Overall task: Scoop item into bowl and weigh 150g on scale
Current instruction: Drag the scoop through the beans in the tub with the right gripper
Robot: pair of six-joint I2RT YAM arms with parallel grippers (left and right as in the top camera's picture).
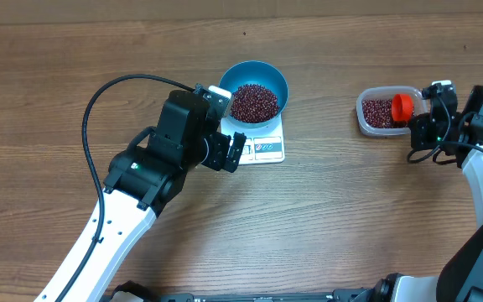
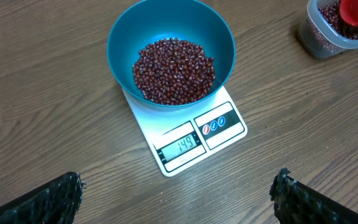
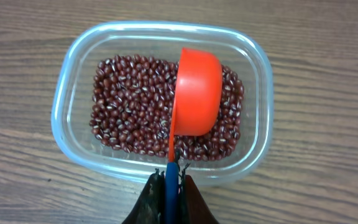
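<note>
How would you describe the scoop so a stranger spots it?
At the right end of the wooden table, a clear tub holds maroon beans. The scoop is over them, held by the right gripper; nothing else is bright orange-red.

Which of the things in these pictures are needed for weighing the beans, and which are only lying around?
Needed: beans, blue bowl, scale, clear tub, orange scoop, right end effector shut on the scoop's handle.
Only around: wooden table, black cable of the left arm, open left end effector holding nothing.
</note>
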